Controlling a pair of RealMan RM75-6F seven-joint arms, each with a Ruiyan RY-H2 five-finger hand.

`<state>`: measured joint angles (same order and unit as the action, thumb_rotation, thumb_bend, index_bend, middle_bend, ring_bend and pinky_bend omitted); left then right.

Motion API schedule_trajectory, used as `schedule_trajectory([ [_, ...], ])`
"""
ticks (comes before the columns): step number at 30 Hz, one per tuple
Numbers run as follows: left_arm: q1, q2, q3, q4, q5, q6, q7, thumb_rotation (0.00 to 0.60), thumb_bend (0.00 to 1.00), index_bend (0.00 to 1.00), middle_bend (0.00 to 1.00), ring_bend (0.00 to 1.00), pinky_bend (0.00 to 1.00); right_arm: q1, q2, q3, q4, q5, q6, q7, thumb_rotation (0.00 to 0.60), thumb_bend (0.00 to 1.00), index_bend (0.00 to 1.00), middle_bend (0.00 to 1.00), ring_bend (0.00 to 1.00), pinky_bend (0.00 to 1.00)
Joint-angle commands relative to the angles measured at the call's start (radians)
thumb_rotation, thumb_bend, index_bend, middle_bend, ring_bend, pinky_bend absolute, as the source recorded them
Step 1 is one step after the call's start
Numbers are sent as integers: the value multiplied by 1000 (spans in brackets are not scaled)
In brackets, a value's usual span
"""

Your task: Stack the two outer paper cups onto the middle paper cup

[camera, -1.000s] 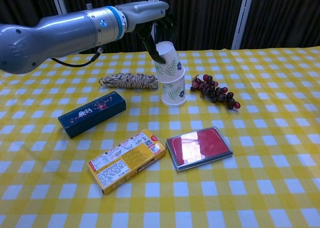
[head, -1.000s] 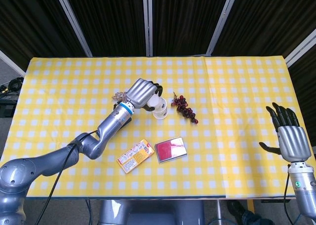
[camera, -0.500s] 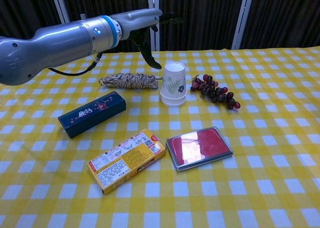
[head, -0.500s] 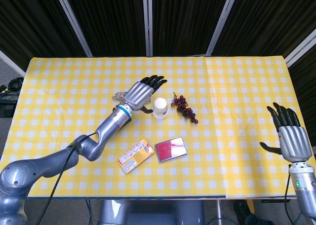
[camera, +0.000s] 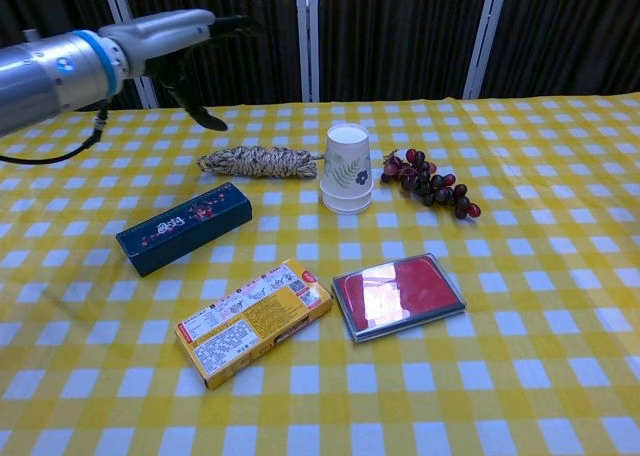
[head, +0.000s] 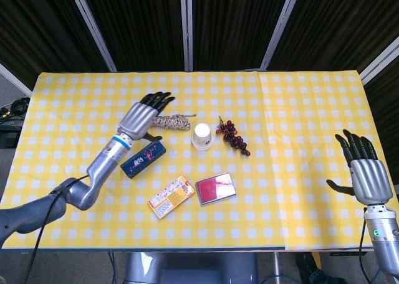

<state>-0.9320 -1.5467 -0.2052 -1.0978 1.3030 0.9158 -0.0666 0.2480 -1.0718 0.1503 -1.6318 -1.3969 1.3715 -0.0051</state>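
No wording can be read anywhere on the table. The yellow box [camera: 254, 322] carries dense print and a barcode-like panel, all too small to make out; the dark blue box [camera: 184, 227] shows red floral decoration and light marks that stay illegible.

Yellow checked table [head: 299, 109]: cups [camera: 345, 168], grapes [camera: 432, 185], boxes [camera: 183, 227]

The upper paper cup, gripped a second ago, is now released and seated fully in the cup stack [head: 201, 136]. The left hand [head: 143, 117] is withdrawn toward the frame's upper left, fingers [camera: 178, 28] spread.
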Motion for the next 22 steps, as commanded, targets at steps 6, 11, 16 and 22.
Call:
schedule_trajectory([
  [6, 337, 226, 116, -188, 50, 360, -36, 600, 0, 2, 0, 0, 50, 2, -3, -6, -13, -17, 1, -23, 600, 0, 17, 0, 0, 0],
  [11, 471, 308, 158, -300, 37, 469, -30, 600, 0, 0, 0, 0, 2, 6, -6, -8, -11, -23, -4, -34, 600, 0, 17, 0, 0, 0],
  [16, 618, 436, 243, -491, 3, 529, 37, 600, 0, 0, 0, 0, 0, 3, -7, -10, -17, -40, 11, -46, 600, 0, 17, 0, 0, 0],
  [22, 678, 457, 263, -526, 28, 582, 75, 600, 0, 0, 0, 0, 0, 0, -3, -12, -22, -48, 17, -41, 600, 0, 16, 0, 0, 0],
])
